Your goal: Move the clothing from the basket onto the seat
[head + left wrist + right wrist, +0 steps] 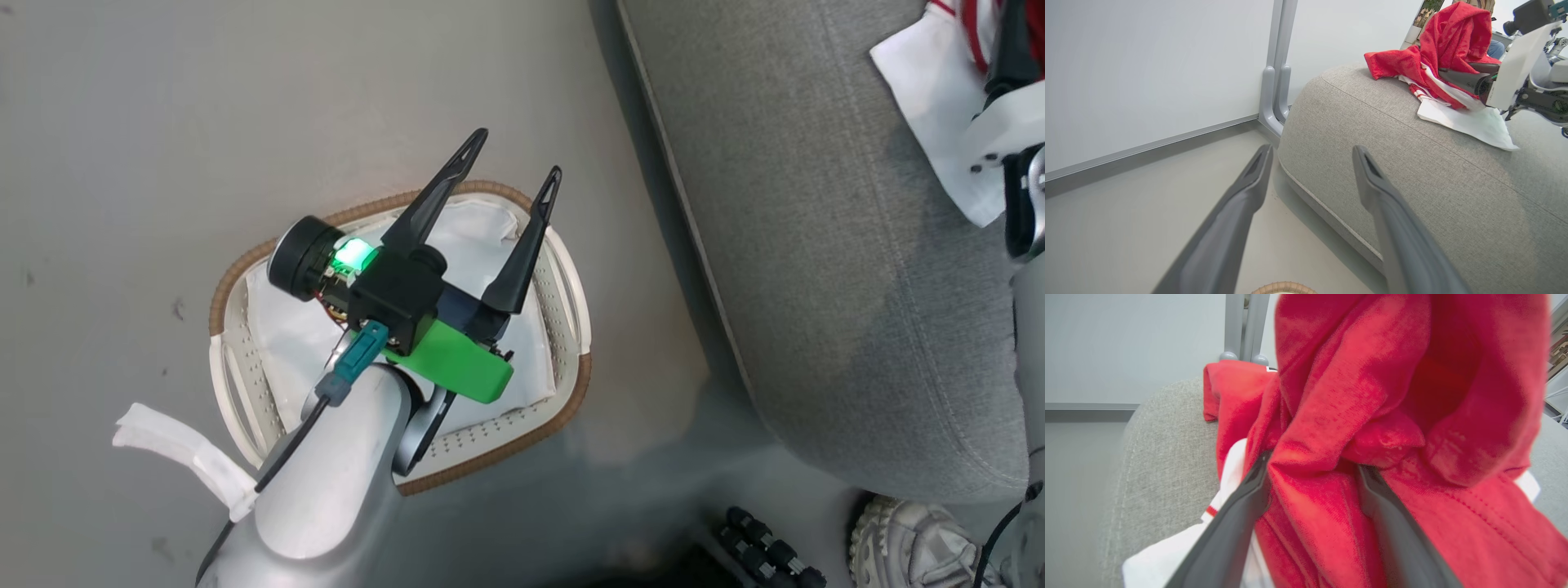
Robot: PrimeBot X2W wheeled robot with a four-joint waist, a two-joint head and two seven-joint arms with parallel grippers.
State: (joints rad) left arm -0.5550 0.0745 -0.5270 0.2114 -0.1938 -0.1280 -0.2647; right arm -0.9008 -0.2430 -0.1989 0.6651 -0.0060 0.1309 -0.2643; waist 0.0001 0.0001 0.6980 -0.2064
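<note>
The red clothing (1453,36) with its white panel (1470,122) lies heaped on the grey seat (1412,171). In the head view the clothing (971,24) is at the seat's (816,245) top right corner. My right gripper (1314,462) is pushed into the clothing (1372,396). Its fingers are spread open and red cloth is bunched between and over them. The basket (237,269) stands on the floor left of the seat, and only its white liner (490,237) shows inside. My left gripper (518,153) hovers above the basket, open and holding nothing.
A white fabric strip (180,457) hangs from my left arm's cable by the basket's near end. A white shoe (906,539) and a black ribbed object (767,551) sit at the seat's near corner. A grey post (1276,81) and a wall stand beyond the seat.
</note>
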